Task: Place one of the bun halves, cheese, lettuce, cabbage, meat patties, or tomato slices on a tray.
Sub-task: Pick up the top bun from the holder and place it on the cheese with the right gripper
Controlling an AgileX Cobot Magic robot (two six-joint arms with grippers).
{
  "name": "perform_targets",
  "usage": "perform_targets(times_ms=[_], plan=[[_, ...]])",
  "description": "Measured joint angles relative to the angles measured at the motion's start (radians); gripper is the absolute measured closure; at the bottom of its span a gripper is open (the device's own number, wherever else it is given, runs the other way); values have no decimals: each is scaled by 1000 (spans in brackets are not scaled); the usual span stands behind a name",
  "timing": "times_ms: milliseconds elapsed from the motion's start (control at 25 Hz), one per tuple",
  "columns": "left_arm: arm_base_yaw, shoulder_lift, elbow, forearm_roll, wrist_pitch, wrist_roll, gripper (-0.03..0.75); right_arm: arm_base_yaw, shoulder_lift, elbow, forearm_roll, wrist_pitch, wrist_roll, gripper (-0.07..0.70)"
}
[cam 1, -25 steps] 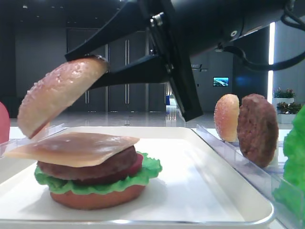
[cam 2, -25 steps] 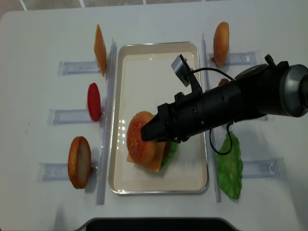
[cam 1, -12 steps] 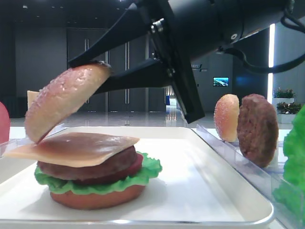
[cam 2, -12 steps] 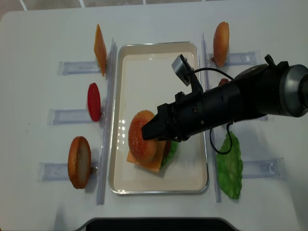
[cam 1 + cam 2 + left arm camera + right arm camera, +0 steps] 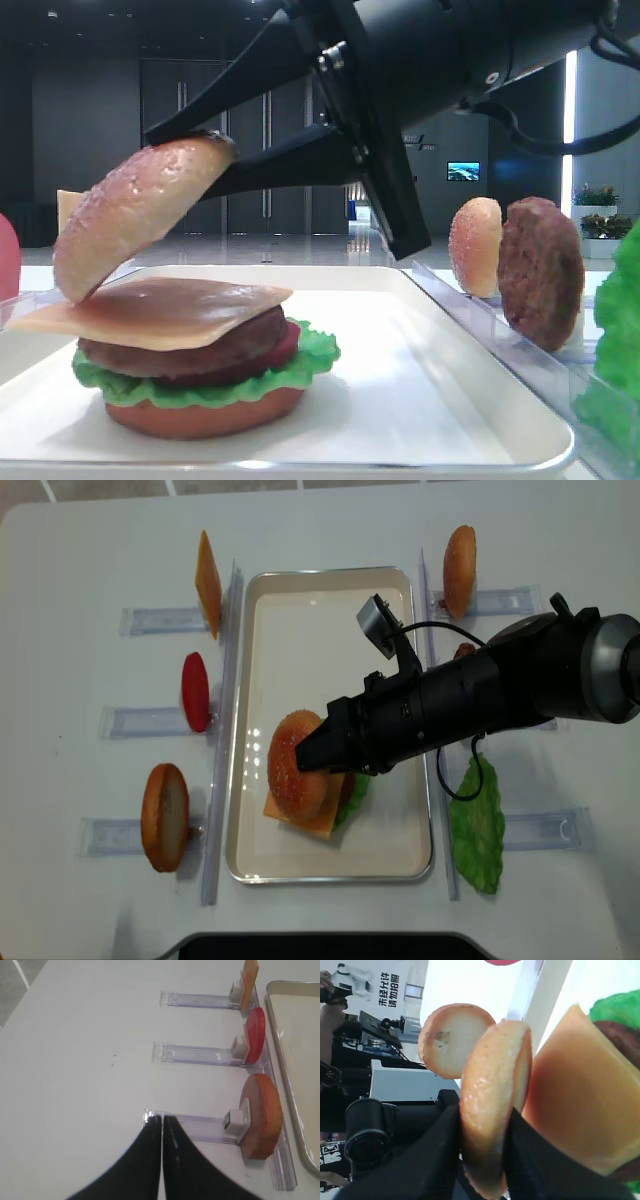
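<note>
Above the tray (image 5: 400, 855), the right claw (image 5: 312, 752) pinches one speckled domed bun (image 5: 296, 763); below, one square cheese (image 5: 160, 310).

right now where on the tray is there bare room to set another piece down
The tray's far half, between its top rim and the stacked burger, is bare. The near half is crowded: the right gripper holds the bun half over the cheese there.

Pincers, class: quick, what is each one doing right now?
Left pincer: shut, holding nothing.
Right pincer: shut on the bun half, tilted over the cheese.
</note>
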Motion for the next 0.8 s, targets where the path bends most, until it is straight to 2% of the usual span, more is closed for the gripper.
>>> perform_targets(times_ms=[200,360,520,800], plan=[[0,0,0,0,0,0,716,0,0,0,-15,0,0,438],[0,0,0,0,0,0,716,0,0,0,-19,-3,0,386],[0,0,0,0,0,0,716,0,0,0,-21,-30,0,308],[0,0,0,0,0,0,716,-15,0,0,-91,-119,0,106]])
